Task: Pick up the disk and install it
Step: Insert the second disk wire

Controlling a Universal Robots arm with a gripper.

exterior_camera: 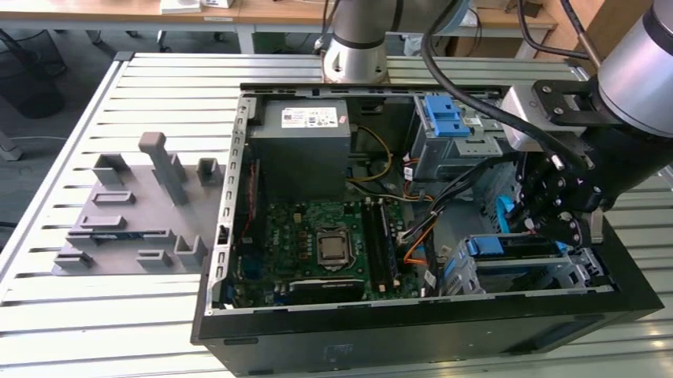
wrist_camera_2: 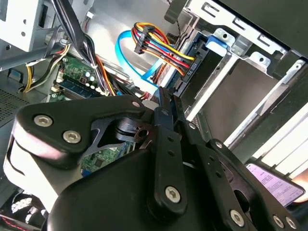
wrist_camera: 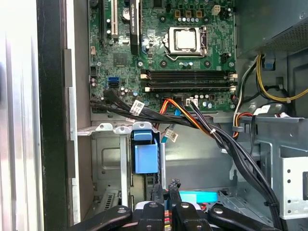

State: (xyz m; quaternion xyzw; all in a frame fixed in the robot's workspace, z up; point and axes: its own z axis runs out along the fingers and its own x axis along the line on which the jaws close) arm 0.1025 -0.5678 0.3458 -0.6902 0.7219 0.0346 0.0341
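**Disk, the flat silver hard drive in its blue plastic carrier frame (exterior_camera: 513, 246), looks seated in its bay**

In the exterior view the disk lies inside the silver metal drive cage (exterior_camera: 576, 272), at about 4 o'clock in the open black computer case (exterior_camera: 421, 339). Its blue carrier end (wrist_camera: 144, 156) sits flush between the cage walls in the first wrist view. A bundle of red, yellow and black wires (wrist_camera_2: 161, 45) ends in a dark plug at the bay; whether it is fully mated I cannot tell. By my reading the pick-up and most of the insertion are done, and little of the install is left.

The gripper (exterior_camera: 557, 224) hangs inside the case just above the disk, at about 1 o'clock from it, with the arm reaching in from the upper right. Its fingertips (wrist_camera: 156, 186) are drawn almost together, with something probably between them. The green motherboard (exterior_camera: 315, 244) lies well apart at 9 o'clock.
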